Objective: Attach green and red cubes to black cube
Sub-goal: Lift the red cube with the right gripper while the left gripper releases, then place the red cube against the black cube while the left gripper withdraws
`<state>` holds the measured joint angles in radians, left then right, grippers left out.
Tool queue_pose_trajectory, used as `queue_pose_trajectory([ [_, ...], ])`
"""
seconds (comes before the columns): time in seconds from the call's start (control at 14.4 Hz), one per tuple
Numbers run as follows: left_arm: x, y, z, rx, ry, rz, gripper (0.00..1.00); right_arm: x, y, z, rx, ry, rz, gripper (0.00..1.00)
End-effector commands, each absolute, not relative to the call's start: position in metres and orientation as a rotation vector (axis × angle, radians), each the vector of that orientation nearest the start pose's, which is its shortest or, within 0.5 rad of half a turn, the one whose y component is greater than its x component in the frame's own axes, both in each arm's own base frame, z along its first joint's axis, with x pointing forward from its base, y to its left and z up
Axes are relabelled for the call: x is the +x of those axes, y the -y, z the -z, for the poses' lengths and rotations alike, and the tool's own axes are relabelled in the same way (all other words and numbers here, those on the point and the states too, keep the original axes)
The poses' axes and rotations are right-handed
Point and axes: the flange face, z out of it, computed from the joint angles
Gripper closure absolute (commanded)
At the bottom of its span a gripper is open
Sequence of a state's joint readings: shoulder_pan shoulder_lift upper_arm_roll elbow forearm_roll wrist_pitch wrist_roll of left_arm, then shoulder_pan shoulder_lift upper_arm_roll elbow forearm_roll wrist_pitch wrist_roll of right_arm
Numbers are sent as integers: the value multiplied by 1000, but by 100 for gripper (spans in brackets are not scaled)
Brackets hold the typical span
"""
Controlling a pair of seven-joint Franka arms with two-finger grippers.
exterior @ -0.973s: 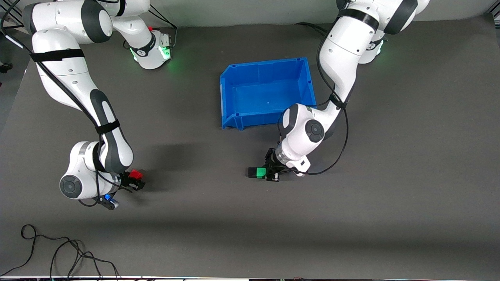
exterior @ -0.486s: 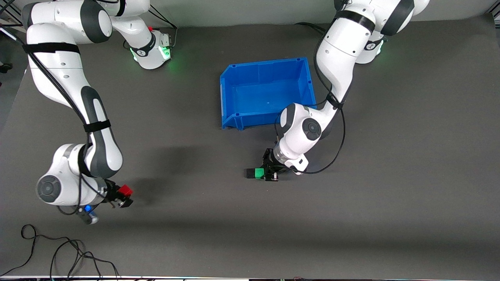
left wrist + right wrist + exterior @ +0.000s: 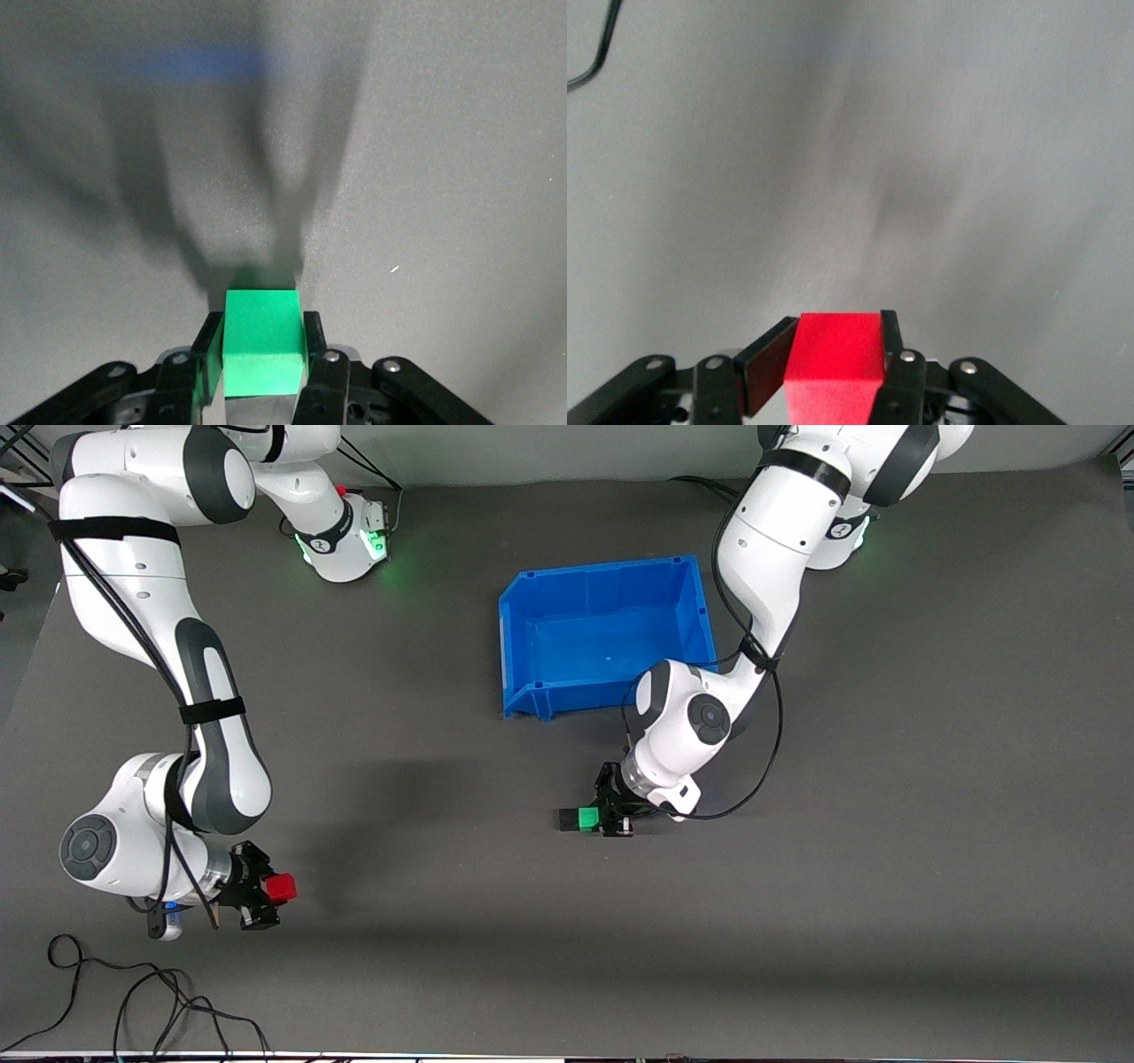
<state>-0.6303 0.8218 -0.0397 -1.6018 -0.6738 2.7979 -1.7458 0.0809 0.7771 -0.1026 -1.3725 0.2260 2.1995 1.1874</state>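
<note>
Right arm's tool [image 3: 266,895], well away from the open blue plastic bin [image 3: 518,651], toward the right arm's end of the table [image 3: 886,868] and over a patch nearer the front camera than the bin. Fingers clamped on the small bright red cube [image 3: 283,887]; the right wrist view shows it pinched by two side faces [image 3: 834,367], most of it sticking out past the tips.

Left arm's tool [image 3: 611,815], just nearer the front camera than the bin's front corner, low at the table. Clamped on the small bright green cube [image 3: 586,817] [image 3: 261,343]. The small matte black cube [image 3: 566,818] touches its free face.

Risks, as I judge them:
- Green-to-black join may be unseated; opening or lifting could leave the black cube skewed or left on the table.
- Red cube has a long way to travel; a shallow pinch could let it twist or drop.
- Red arriving at an angle could shove the black cube off the green.
- Arms may crowd each other at the join.

Writing: none legible on cubes or bin; a small mark on the arm bases is too small to read.
</note>
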Motion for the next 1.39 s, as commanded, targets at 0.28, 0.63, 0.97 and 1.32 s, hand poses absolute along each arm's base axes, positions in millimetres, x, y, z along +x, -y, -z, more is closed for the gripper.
queue_pose_trajectory([
  [0.28, 592, 410, -181, 1766, -2010, 273, 0, 743, -112, -263, -2225, -1953, -80, 100],
  [0.63, 629, 344, -216, 1968, -1971, 271, 0, 727, -181, -230, -2300, -1932, -122, 100],
  [0.97, 658, 244, -261, 2183, -1809, 407, 0, 716, -254, -237, -2189, -2015, -103, 100],
  [1.32, 662, 158, -311, 2477, -1576, 394, 0, 703, -300, -203, -2055, -2184, -157, 100],
])
